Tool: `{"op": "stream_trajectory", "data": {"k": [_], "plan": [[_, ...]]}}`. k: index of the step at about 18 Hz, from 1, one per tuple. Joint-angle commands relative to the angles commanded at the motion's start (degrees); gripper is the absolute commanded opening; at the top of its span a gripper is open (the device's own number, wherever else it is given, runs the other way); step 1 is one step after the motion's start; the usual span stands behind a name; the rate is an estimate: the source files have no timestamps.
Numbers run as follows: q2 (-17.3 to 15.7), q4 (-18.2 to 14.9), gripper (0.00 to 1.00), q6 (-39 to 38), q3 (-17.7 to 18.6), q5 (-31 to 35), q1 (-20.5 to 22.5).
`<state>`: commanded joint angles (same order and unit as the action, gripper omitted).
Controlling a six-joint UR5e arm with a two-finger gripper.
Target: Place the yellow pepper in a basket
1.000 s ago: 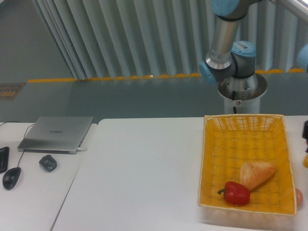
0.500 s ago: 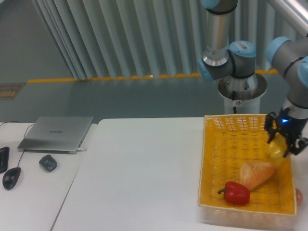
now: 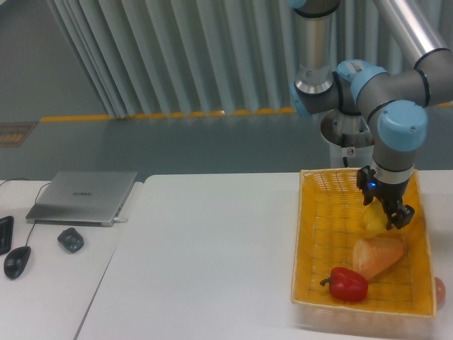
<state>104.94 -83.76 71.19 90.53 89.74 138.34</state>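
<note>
Step in hand: transport is over, you are at the release stage. Your gripper (image 3: 382, 212) hangs inside the outline of the basket (image 3: 306, 234), the yellow pepper (image 3: 372, 219) released from its fingers. The pepper sits above the basket floor, right-centre, just over the upper end of the bread roll (image 3: 377, 256). Whether it touches the roll or the wicker cannot be told from this view; it looks just released.

Also in the basket: red pepper (image 3: 347, 284), near the front wall, beside the roll. An orange-pink object (image 3: 441, 290) shows just outside the basket's right front corner. Left side of the worktop (image 3: 205, 255): laptop (image 3: 83, 196), mouse (image 3: 16, 261), a small dark item (image 3: 70, 240), all well apart from the work.

Next move, as judged: keep the fingers spread and lift straight up. Mind the roll below; the pepper may roll off it toward the back wall, which is harmless since it stays in the basket.
</note>
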Motion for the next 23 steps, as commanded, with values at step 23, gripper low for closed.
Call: {"op": "stream_trajectory", "data": {"k": [23], "plan": [[0.09,9.84,1.0,2.55,-1.23,4.66,0.0]]}}
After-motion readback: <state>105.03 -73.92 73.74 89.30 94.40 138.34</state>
